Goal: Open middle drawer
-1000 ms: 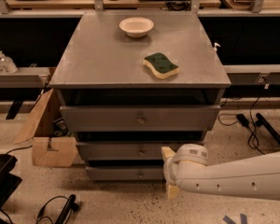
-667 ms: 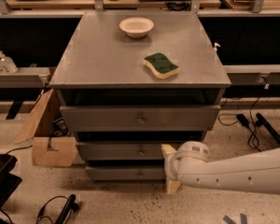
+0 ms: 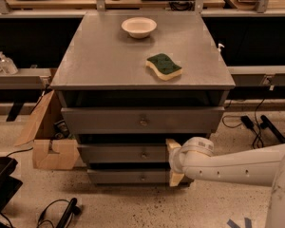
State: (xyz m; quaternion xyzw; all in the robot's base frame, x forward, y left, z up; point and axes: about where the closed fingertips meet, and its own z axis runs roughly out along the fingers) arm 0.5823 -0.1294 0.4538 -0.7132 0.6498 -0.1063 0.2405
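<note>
The middle drawer (image 3: 118,153) is the mid-sized grey front of a grey metal cabinet, with a small round knob (image 3: 143,154) at its centre. It sits pushed in, between the wider top front (image 3: 99,120) and the narrower bottom front (image 3: 118,176). My gripper (image 3: 174,162) is at the right end of the middle drawer front, well right of the knob. Its cream fingers (image 3: 172,145) stand apart, one above the other, with nothing between them. The white arm reaches in from the lower right.
A white bowl (image 3: 139,26) and a green-and-yellow sponge (image 3: 164,66) lie on the cabinet top (image 3: 99,56). A cardboard box (image 3: 47,144) stands at the cabinet's left. Cables and a black object (image 3: 2,184) lie on the speckled floor.
My gripper has moved a little toward the cabinet, to the right end of the middle drawer front. The drawers have not moved.
</note>
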